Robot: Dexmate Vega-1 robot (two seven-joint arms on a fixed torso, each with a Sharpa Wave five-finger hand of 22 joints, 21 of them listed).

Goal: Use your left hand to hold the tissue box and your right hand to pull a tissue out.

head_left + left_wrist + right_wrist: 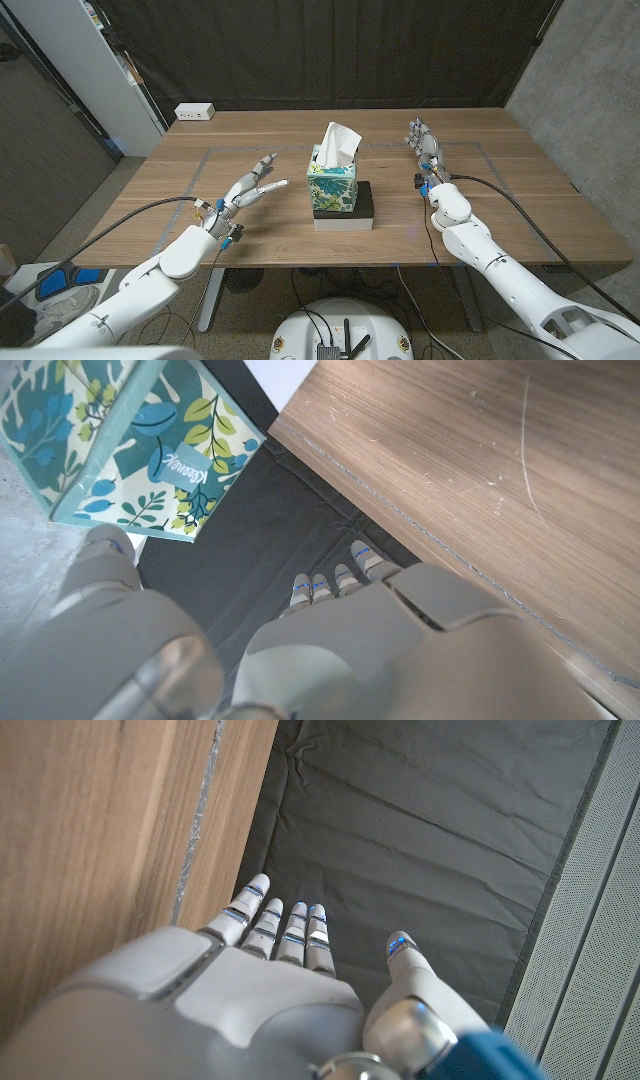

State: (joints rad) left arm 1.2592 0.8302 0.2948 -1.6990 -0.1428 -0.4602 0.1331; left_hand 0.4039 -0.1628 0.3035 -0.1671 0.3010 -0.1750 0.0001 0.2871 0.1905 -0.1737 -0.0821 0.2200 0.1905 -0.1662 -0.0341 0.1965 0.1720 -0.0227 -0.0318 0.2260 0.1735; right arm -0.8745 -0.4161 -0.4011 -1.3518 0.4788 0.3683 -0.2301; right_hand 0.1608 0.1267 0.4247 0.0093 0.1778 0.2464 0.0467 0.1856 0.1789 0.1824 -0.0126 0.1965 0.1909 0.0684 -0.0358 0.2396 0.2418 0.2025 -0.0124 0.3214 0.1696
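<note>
On the wooden table point(480, 215), the tissue box point(333, 184) sits centrally, reachable; left hand point(250, 186) at nine o'clock and right hand point(424, 148) at three o'clock wait spread, empty.

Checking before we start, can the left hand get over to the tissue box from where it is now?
Probably yes. The left hand is open, fingers aimed past the tissue box, with only bare table between them. The box stands on a black and white block.
</note>
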